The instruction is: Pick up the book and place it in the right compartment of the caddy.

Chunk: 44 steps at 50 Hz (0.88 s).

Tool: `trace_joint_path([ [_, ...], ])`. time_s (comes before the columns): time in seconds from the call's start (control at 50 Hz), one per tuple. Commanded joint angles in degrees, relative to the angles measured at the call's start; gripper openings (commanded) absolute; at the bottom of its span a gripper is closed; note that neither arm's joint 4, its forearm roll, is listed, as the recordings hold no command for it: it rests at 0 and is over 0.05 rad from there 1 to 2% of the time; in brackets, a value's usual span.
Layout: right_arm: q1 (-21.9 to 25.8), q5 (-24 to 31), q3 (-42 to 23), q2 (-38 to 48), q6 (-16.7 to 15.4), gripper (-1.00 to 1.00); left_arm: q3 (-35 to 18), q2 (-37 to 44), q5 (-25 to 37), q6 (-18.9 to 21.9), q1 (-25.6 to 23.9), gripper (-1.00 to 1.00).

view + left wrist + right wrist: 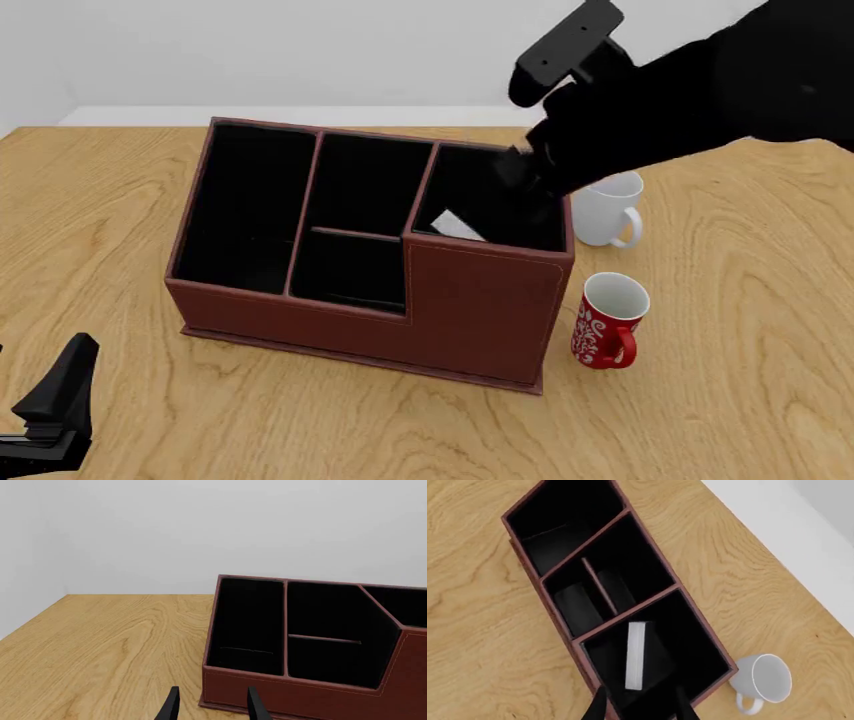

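The reddish-brown caddy [481, 300] stands mid-table; it also shows in the left wrist view [300, 695] and the right wrist view [554, 611]. The black book [636, 655] leans inside the right compartment [687, 645], white page edges up. In the front view only a white corner of the book [457, 226] shows. My right gripper [639, 711] hovers over that compartment [461, 185], open and empty, apart from the book. In the front view the right gripper [527, 195] is largely hidden by its arm. My left gripper [213, 711] is open and empty, low at the table's near left [54, 400].
A white mug [607, 210] stands just right of the caddy; it also shows in the right wrist view [764, 677]. A red patterned mug [610, 320] stands at the caddy's front right corner. The caddy's left and middle sections hold nothing I can see.
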Motion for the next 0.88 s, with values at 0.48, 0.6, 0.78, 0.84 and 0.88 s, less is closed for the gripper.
trace_joint_path([
  [0.48, 3.24, -21.15, 27.94, -24.06, 4.38, 1.0, 0.0, 0.0, 0.0, 0.0, 0.0, 1.0],
  [0.6, 4.87, -25.96, 33.93, -30.87, 6.73, 1.0, 0.0, 0.0, 0.0, 0.0, 0.0, 1.0],
  [0.78, 7.06, -34.61, 44.78, -41.22, 5.38, 1.0, 0.0, 0.0, 0.0, 0.0, 0.0, 1.0],
  [0.84, 8.27, -35.44, 46.56, -45.25, 6.91, 1.0, 0.0, 0.0, 0.0, 0.0, 0.0, 1.0],
  [0.88, 7.46, -35.86, 47.36, -46.27, 7.64, 1.0, 0.0, 0.0, 0.0, 0.0, 0.0, 1.0],
])
